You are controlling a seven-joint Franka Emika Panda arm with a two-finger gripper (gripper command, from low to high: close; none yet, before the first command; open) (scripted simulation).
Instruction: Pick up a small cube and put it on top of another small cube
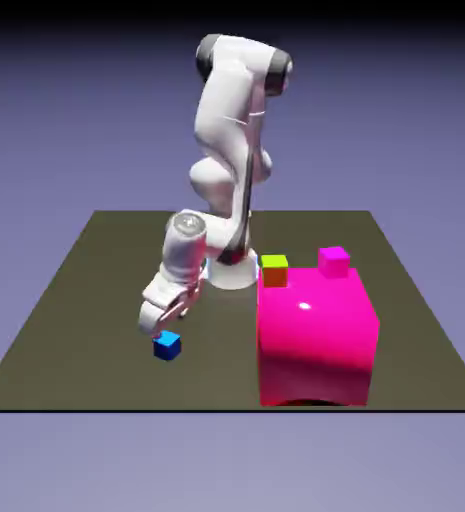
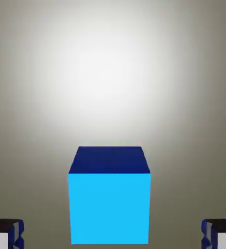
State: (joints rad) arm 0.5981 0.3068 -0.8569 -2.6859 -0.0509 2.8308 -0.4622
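Right now your gripper [image 1: 163,322] hangs just above the small blue cube [image 1: 167,346], jaws spread wide and empty, 1 fingertip [image 2: 5,234] showing at each side of it in the hand view, likely lined up for the grab. The pink cube [image 1: 333,261] waits on top of the big magenta block [image 1: 314,338]. You'll find no writing anywhere.

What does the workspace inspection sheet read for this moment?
Surface: dark olive table, flat.
Job's things: tiny bright blue cube on the table, centred between the fingertips in the hand view, not gripped; small magenta cube on top of the big block.
Clutter: huge glossy magenta block; small green-topped orange cube on top of it.
Grippers: white two-finger gripper open, just above the blue cube.
Cables: nothing seen.
Surroundings: plain blue-violet backdrop.
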